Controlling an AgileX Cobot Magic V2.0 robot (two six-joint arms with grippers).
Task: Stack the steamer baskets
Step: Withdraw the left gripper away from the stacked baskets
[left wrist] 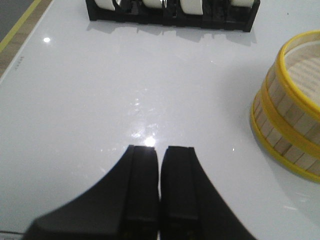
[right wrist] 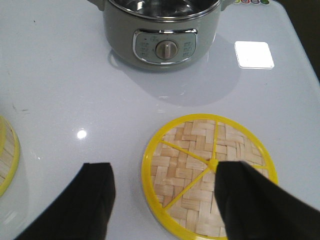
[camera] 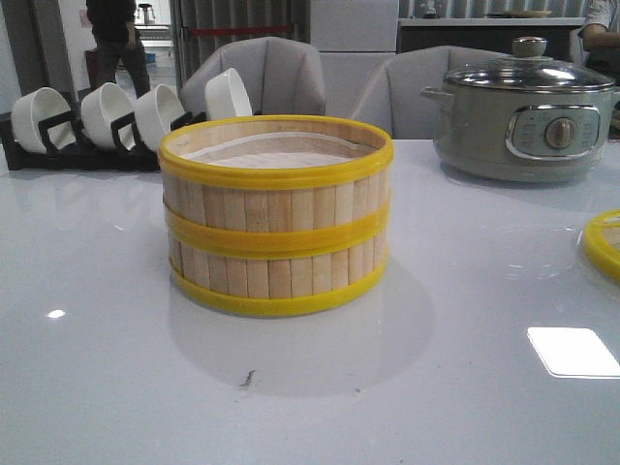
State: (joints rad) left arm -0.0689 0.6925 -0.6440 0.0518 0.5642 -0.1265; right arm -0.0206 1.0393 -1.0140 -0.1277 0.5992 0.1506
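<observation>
Two steamer baskets (camera: 276, 215) stand stacked one on the other in the middle of the white table, slat walls pale, rims yellow. The stack also shows in the left wrist view (left wrist: 292, 107). The woven-bamboo lid (right wrist: 207, 172) with a yellow rim lies flat on the table at the right; its edge shows in the front view (camera: 604, 242). My left gripper (left wrist: 160, 150) is shut and empty over bare table, left of the stack. My right gripper (right wrist: 165, 172) is open above the lid's left rim, one finger over the lid, the other over bare table.
A grey electric pot (camera: 523, 121) with a glass lid stands at the back right, beyond the lid (right wrist: 162, 32). A black rack with white bowls (camera: 116, 121) stands at the back left. Grey chairs stand behind the table.
</observation>
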